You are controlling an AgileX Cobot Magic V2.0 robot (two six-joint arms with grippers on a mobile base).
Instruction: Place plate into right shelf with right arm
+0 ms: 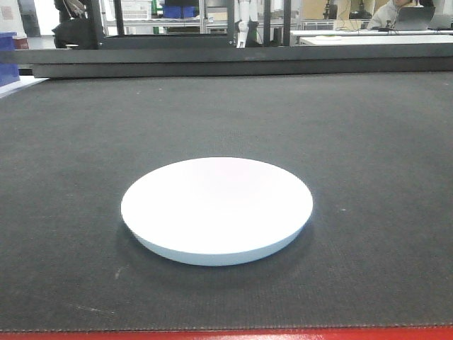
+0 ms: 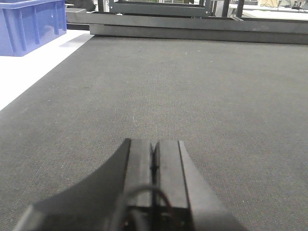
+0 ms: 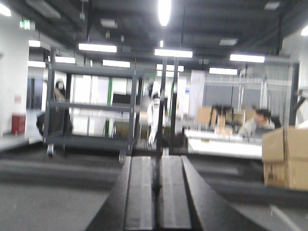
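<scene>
The plate (image 1: 216,209) lies flat on the dark surface (image 1: 368,142), near its front edge. The left pincer (image 2: 154,147) sits low over that surface, closed tight and holding nothing. The right pincer (image 3: 158,161), blurred, is likewise closed and empty, pointing out at the room.

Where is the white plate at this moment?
In the front view the plate lies on the dark mat, near centre, close to the red front edge.
</scene>
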